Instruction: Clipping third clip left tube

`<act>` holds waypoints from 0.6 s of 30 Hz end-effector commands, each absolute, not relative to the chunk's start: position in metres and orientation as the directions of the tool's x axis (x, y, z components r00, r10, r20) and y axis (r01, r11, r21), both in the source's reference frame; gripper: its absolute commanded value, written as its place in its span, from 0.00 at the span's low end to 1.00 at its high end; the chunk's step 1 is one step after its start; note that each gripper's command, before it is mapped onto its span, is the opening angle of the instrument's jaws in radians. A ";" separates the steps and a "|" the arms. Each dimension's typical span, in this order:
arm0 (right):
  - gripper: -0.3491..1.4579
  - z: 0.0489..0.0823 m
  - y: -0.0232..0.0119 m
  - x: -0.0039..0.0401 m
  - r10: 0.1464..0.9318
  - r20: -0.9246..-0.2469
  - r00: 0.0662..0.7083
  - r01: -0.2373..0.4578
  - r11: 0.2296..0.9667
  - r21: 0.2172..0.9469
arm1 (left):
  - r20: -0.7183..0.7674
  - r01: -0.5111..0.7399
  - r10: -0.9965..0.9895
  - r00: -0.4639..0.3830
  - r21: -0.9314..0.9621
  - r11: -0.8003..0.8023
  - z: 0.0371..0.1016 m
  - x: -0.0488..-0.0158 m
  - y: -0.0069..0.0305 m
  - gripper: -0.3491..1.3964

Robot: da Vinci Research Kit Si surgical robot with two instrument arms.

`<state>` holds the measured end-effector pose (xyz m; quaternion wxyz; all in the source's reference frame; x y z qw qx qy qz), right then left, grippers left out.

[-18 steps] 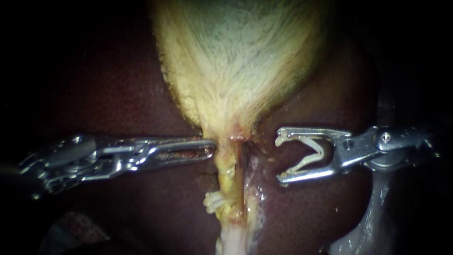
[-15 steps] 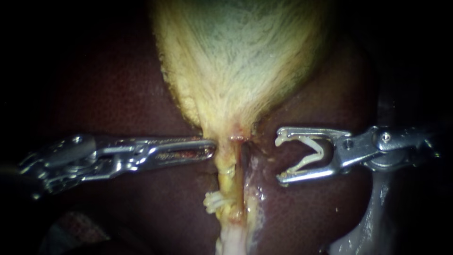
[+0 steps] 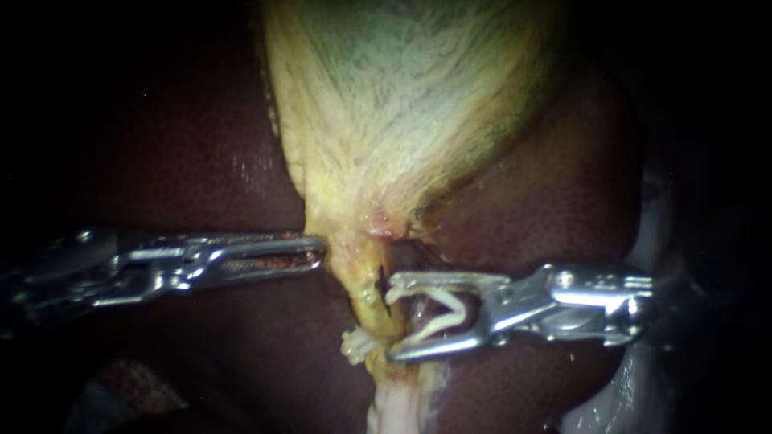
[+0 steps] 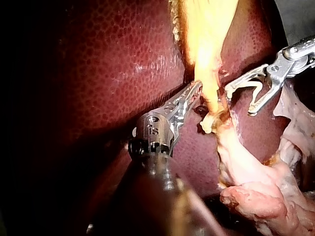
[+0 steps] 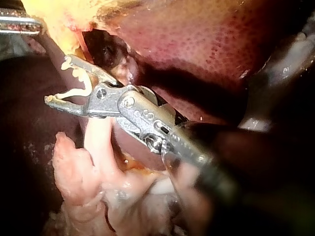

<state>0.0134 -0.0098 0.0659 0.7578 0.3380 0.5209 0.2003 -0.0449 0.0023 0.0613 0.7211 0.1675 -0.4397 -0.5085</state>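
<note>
The yellow-white gallbladder (image 3: 402, 104) narrows to a neck and a yellow tube (image 3: 366, 297) over the dark red liver (image 3: 185, 145). A white clip (image 3: 358, 344) sits across that tube lower down. My left instrument (image 3: 318, 251) lies level, its jaws shut on the edge of the neck and holding it to the left; it shows the same in the left wrist view (image 4: 194, 93). My right instrument (image 3: 392, 317) carries an open white clip (image 3: 438, 313) in widely spread jaws. Their tips reach the tube's right side, just above the seated clip (image 4: 206, 125). The right wrist view shows the loaded jaws (image 5: 56, 81).
Pale loose tissue (image 3: 398, 406) hangs below the tube and piles up under both instruments (image 4: 256, 196). A wet pale fold (image 3: 627, 386) lies at the lower right. A darker strand (image 3: 410, 265) runs beside the yellow tube.
My right instrument has moved left and down, from off to the side up against the tube. The left instrument has drawn the gallbladder's neck to the left.
</note>
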 end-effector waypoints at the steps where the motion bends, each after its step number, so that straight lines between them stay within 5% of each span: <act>1: 0.50 0.0665 -0.0097 0.0136 0.666 -0.645 0.376 0.042 0.683 0.729 | 0.464 0.587 -0.881 0.095 0.689 0.426 0.0612 -0.0449 0.0023 0.00; 18: 0.49 0.0720 -0.0088 0.0137 0.646 -0.632 0.428 -0.005 0.701 0.713 | 0.461 0.590 -0.883 0.092 0.689 0.421 0.0595 -0.0451 0.0019 0.00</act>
